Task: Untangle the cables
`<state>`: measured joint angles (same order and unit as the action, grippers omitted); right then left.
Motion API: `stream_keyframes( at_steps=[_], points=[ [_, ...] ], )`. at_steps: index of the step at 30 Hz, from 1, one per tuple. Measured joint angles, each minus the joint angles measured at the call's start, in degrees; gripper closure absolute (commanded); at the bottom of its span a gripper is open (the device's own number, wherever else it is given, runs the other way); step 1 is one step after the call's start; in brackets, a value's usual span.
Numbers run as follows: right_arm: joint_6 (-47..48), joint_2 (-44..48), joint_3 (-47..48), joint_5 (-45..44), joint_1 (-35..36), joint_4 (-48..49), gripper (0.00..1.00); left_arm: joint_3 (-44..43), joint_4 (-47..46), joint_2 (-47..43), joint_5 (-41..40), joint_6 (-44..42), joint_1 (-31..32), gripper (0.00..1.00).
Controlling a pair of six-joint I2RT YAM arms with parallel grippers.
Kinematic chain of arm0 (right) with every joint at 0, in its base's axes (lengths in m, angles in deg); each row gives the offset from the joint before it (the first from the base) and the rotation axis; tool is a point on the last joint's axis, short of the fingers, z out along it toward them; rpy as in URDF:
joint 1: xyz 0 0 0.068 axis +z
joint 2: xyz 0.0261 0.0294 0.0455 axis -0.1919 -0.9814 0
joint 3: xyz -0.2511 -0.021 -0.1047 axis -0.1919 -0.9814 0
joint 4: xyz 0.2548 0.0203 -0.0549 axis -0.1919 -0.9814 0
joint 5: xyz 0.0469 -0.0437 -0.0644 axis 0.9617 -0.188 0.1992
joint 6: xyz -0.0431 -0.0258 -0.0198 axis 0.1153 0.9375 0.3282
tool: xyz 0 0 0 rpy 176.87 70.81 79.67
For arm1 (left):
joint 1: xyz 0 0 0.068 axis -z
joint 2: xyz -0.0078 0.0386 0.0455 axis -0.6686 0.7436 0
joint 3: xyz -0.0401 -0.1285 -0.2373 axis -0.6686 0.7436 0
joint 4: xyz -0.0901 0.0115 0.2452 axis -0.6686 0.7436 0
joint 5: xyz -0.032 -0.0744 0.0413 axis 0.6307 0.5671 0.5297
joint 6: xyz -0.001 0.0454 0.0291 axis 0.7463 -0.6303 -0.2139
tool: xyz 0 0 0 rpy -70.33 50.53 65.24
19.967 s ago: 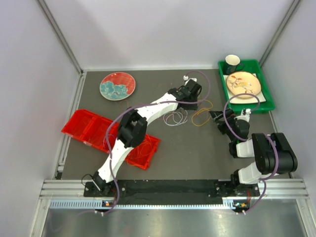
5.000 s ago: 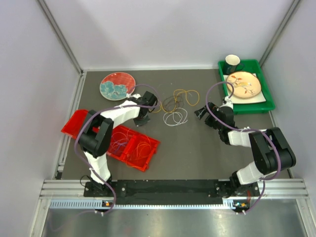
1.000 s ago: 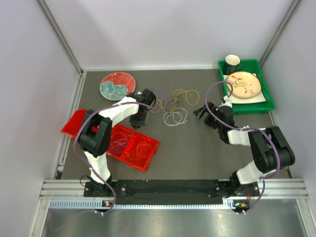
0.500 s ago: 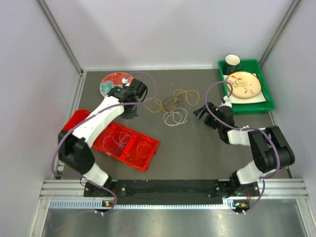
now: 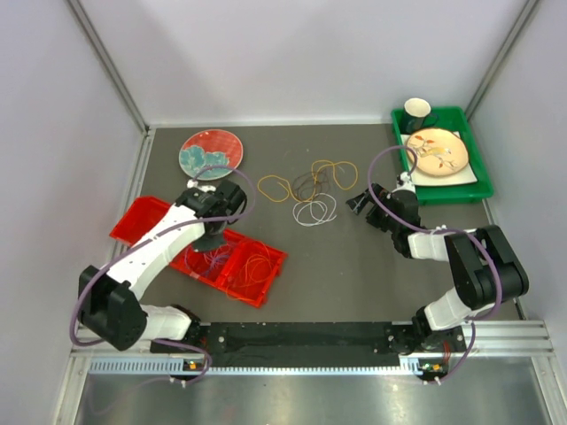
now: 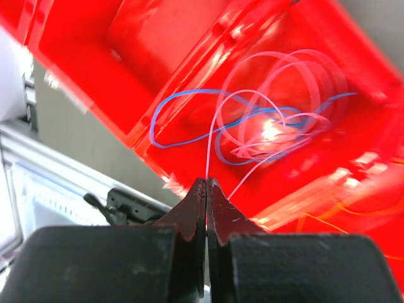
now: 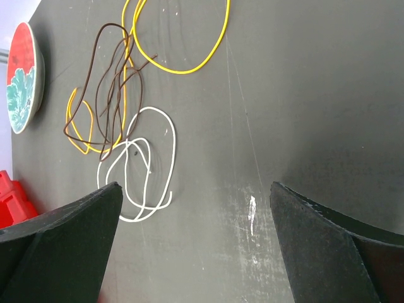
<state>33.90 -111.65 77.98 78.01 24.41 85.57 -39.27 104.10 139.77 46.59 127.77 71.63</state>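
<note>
While the pale cable [image 6: 211, 145] is pinched between the closed fingers of the left gripper [image 6: 206, 183] above a red tray [image 6: 82, 57] compartment that already holds a blue cable [image 6: 183, 95] and more pale loops, a careless release could drop it across them and make a fresh knot. It might also cling to the fingers. Out on the table [image 5: 354, 266], white, brown and yellow cables [image 5: 312, 188] overlap. The right gripper [image 7: 196, 189], jaws wide apart and empty, could drag several if it grabs where they cross.

Bare mat [image 5: 354, 257] between cables [image 5: 310, 188] and right gripper [image 5: 357, 202]; green tray [image 5: 456, 196] bounds right side.
</note>
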Motion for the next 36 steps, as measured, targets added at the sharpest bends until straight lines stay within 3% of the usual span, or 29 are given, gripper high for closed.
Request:
stream_keyframes(
  at_steps=[5,6,7,9,14,18,26,36],
  points=[
    [0.0,0.0,0.0,0.2,0.0,0.0,0.01,6.1,-1.3,0.3,-0.7,1.0,-0.6,0.75],
    [0.0,0.0,0.0,0.2,0.0,0.0,0.01,7.0,-1.8,0.4,-0.5,1.0,-0.9,0.67],
    [0.0,0.0,0.0,0.2,0.0,0.0,0.01,7.8,-2.3,0.7,-0.1,0.8,-1.3,0.49],
    [0.0,0.0,0.0,0.3,0.0,0.0,0.01,8.3,-3.0,0.6,0.5,0.2,-1.8,0.39],
    [0.0,0.0,0.0,0.3,0.0,0.1,0.01,5.0,-4.0,-2.1,0.6,-1.5,-2.0,0.27],
    [0.0,0.0,0.0,0.3,0.0,0.2,0.01,-2.8,-3.6,-2.5,0.5,-2.5,-2.0,0.15],
    [0.0,0.0,0.0,0.3,0.0,0.4,0.01,-8.7,-5.6,-2.4,2.1,-4.9,-2.0,0.21],
    [0.0,0.0,0.0,0.3,0.0,0.4,0.01,6.1,-16.7,-2.2,15.1,-7.2,-1.4,0.30]
  ],
)
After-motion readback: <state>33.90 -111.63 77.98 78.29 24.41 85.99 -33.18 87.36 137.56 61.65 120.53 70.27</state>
